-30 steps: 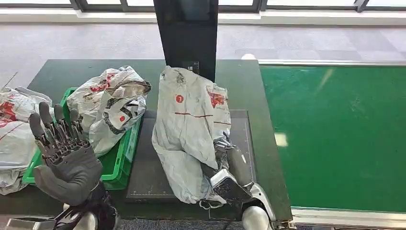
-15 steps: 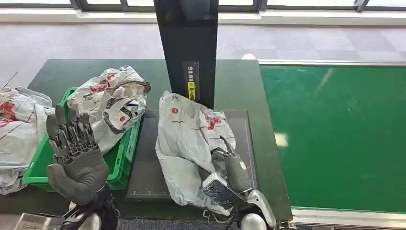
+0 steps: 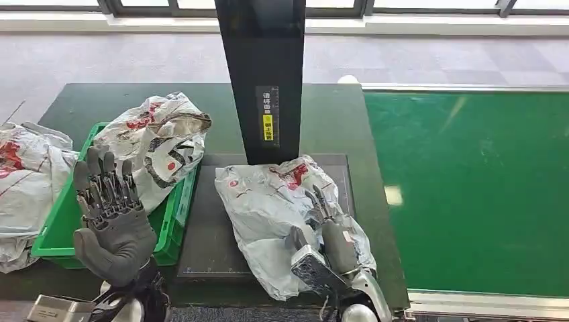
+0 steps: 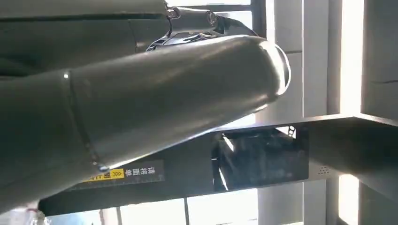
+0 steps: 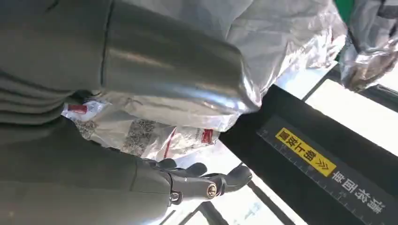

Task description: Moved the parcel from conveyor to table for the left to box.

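The grey plastic parcel point(image 3: 268, 201) with red print lies flat on the black mat point(image 3: 208, 245) of the dark table, in front of the black post point(image 3: 265, 74). My right hand point(image 3: 322, 231) lies on its right part, fingers point(image 3: 317, 200) on top and the thumb against the film, not gripping it. In the right wrist view the crinkled parcel point(image 5: 281, 42) sits between the thick thumb point(image 5: 164, 65) and the dark fingers point(image 5: 206, 180). My left hand point(image 3: 111, 215) is raised and open, palm toward me, over the near edge of the green box point(image 3: 171, 225).
Another grey parcel point(image 3: 158, 144) fills the green box, and a third parcel point(image 3: 20, 181) lies left of it. The green conveyor point(image 3: 476, 188) runs along the table's right side. The post carries a yellow label point(image 5: 305, 152).
My right hand has lowered the parcel from upright against the post to flat on the mat. My left hand has drifted a little right, still raised and open.
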{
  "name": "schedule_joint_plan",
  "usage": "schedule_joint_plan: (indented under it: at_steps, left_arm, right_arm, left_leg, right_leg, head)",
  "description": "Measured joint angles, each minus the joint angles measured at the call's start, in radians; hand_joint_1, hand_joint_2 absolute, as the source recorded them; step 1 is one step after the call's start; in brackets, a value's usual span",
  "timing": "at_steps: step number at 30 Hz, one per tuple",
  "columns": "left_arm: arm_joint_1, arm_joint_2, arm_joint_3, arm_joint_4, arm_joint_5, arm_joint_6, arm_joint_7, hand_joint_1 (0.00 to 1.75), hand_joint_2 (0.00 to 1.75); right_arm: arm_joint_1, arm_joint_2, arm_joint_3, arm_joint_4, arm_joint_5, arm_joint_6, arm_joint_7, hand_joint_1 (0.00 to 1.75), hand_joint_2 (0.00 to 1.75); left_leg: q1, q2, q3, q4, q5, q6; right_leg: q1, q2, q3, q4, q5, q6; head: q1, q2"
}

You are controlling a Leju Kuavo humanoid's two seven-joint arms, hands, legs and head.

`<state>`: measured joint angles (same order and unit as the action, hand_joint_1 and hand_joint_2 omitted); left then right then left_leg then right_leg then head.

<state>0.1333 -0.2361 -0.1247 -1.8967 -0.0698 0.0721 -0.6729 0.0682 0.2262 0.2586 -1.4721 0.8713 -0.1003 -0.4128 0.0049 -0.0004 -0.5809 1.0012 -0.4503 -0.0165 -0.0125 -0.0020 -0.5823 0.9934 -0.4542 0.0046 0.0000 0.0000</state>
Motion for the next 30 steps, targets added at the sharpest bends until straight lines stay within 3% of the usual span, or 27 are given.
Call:
schedule_joint_plan:
  at_steps: [7,20,21,24,28,29,30]
  left_arm:
    - [0.000,0.000,0.000,0.036,-0.056,0.000,0.000,0.00,0.00]
    - [0.000,0.000,0.000,0.071,-0.059,0.000,0.000,0.00,0.00]
    - [0.000,0.000,0.000,0.071,-0.061,0.000,0.000,0.00,0.00]
    - [-0.016,-0.003,0.001,0.147,-0.228,-0.014,0.002,0.00,0.00]
    - [-0.028,-0.007,0.001,0.216,-0.296,-0.001,0.005,0.00,0.00]
    - [-0.032,-0.008,0.000,0.239,-0.318,0.010,0.006,0.00,1.75]
    - [-0.032,-0.010,0.000,0.248,-0.331,0.014,0.006,0.00,1.75]
  right_arm:
    - [0.024,0.000,-0.053,-0.071,-0.087,-0.088,-0.061,0.00,0.00]
    - [0.036,0.000,-0.083,-0.107,-0.094,-0.095,-0.067,0.00,0.00]
    - [0.037,0.000,-0.084,-0.108,-0.095,-0.095,-0.068,0.00,1.75]
    - [0.068,0.003,-0.124,-0.171,-0.189,-0.174,-0.136,0.00,1.75]
    - [0.084,0.007,-0.141,-0.207,-0.119,-0.156,-0.119,0.00,1.75]
    - [0.088,0.007,-0.144,-0.209,-0.138,-0.164,-0.127,0.00,1.75]
    - [0.089,0.009,-0.146,-0.209,-0.152,-0.170,-0.135,0.00,1.75]
  left_leg:
    - [0.000,0.000,0.000,0.000,0.000,0.000]
    - [0.000,0.000,0.000,0.000,0.000,0.000]
    - [0.000,0.000,0.000,0.000,0.000,0.000]
    - [0.000,-0.001,0.000,0.000,0.000,0.000]
    - [-0.001,0.003,0.001,0.000,-0.001,0.001]
    - [-0.001,0.002,0.001,0.000,-0.001,0.001]
    - [-0.001,0.002,0.001,0.000,-0.001,0.001]
  right_leg:
    - [0.000,0.000,0.000,0.000,0.000,0.000]
    - [0.000,0.000,0.000,0.000,0.000,0.000]
    - [0.000,0.000,0.000,0.000,0.000,0.000]
    - [0.000,-0.001,0.001,0.000,0.000,0.000]
    - [-0.001,0.002,0.000,-0.001,0.000,0.000]
    - [0.000,0.001,0.000,-0.001,0.000,0.000]
    - [-0.001,0.001,0.000,-0.001,0.000,0.000]
  head:
    - [0.000,0.000]
    - [0.000,0.000]
    - [0.000,0.000]
    - [0.000,0.000]
    - [0.000,0.000]
    - [0.000,0.000]
    - [0.000,0.000]
